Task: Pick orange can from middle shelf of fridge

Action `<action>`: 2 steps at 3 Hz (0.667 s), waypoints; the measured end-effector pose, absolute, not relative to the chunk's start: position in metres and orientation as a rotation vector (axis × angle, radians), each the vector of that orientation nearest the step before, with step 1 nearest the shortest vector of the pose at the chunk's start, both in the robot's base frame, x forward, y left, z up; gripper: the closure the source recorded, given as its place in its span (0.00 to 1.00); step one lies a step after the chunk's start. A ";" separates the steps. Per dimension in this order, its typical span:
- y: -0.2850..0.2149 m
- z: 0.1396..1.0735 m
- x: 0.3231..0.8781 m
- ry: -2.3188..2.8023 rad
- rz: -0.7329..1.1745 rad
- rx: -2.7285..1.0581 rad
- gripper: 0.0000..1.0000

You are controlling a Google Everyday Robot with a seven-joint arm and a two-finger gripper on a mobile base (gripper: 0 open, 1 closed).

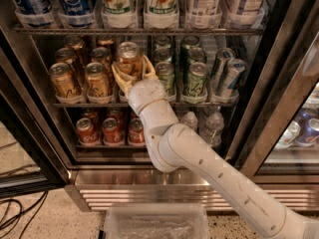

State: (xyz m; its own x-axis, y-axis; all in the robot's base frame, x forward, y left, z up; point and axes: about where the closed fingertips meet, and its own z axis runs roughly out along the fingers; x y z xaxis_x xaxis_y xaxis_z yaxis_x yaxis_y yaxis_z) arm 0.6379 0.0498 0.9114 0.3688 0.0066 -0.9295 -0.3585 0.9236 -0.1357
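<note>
The fridge (30,128) stands open in front of me. On its middle shelf (199,103) stand several golden-orange cans on the left and pale green cans (197,81) on the right. My gripper (132,68) is shut on one orange can (128,56) from the front row and holds it lifted a little above the shelf, its silver top higher than the neighbouring orange cans (96,78). My white arm comes in from the lower right and hides the shelf behind it.
Large bottles (72,1) fill the top shelf just above the held can. Short red cans (111,130) and water bottles (212,126) sit on the lower shelf. The ribbed steel base (119,190) and a clear plastic bin (154,223) lie below. A glass door (294,113) stands at right.
</note>
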 end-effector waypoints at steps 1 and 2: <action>0.048 0.922 0.617 1.195 0.301 -0.399 1.00; 0.048 0.920 0.583 1.237 0.373 -0.510 1.00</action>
